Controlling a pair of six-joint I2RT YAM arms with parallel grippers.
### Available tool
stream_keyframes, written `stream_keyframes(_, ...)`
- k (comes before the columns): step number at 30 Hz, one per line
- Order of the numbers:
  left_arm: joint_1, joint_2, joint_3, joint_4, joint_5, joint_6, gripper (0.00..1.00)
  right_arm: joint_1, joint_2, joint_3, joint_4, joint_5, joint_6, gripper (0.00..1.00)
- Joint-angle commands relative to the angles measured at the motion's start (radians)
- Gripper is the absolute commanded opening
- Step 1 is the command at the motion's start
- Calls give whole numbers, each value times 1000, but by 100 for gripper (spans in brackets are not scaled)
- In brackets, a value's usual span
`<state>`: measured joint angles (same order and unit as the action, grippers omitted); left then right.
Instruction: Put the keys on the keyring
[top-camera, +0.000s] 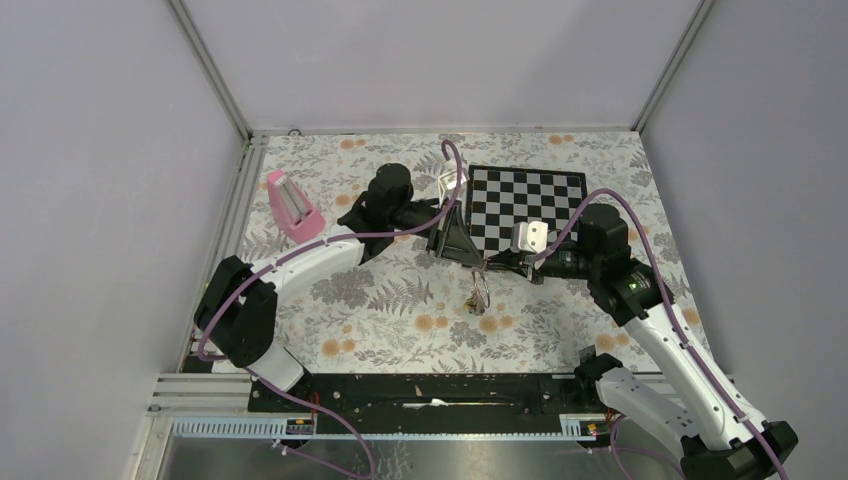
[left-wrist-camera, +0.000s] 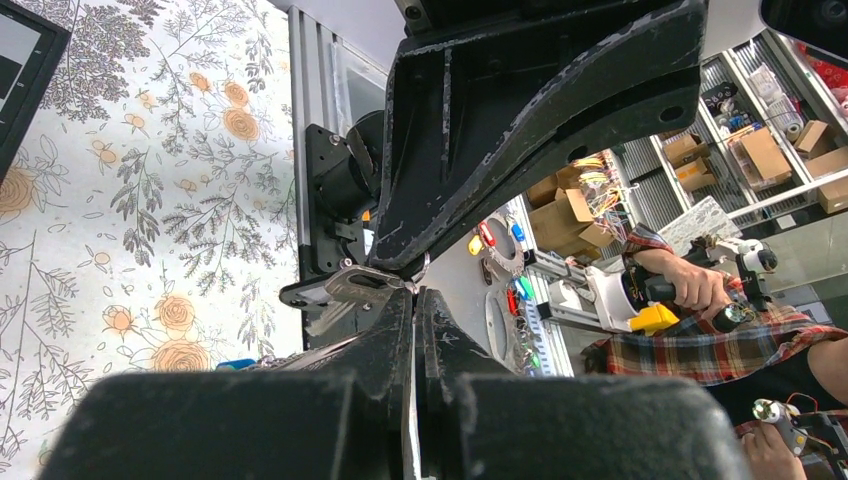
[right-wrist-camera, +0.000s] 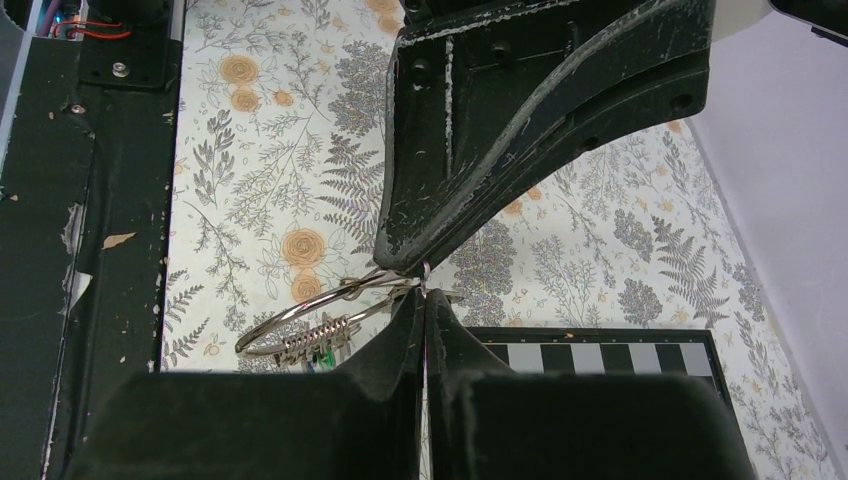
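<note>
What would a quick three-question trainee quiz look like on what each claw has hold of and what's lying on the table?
1. True or false: the right claw is open and hangs clear of the keyring.
2. What does the left claw pinch? A) a spoon B) a flat silver key C) a coin
3. Fill in: in the top view, the black and white ______ lies on the far part of the floral table, beyond both claws.

Key: 1 false, it is shut on a wire loop of the keyring. 2 B. 3 checkerboard.
</note>
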<state>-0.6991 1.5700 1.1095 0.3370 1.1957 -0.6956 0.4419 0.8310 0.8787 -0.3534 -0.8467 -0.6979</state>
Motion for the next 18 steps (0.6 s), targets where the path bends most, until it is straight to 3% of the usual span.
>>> stream_keyframes(1,-21,-55,34,0,23,46,0,-5,-4,10,57,18,-11,0)
stream_keyframes(12,-18,-74,139,-323,-17,330,0,-11,-29,-19,37,66,-70,0)
stream_keyframes(18,-16,-76,166,-362,-46,356,0,-11,-17,-35,38,49,-78,1)
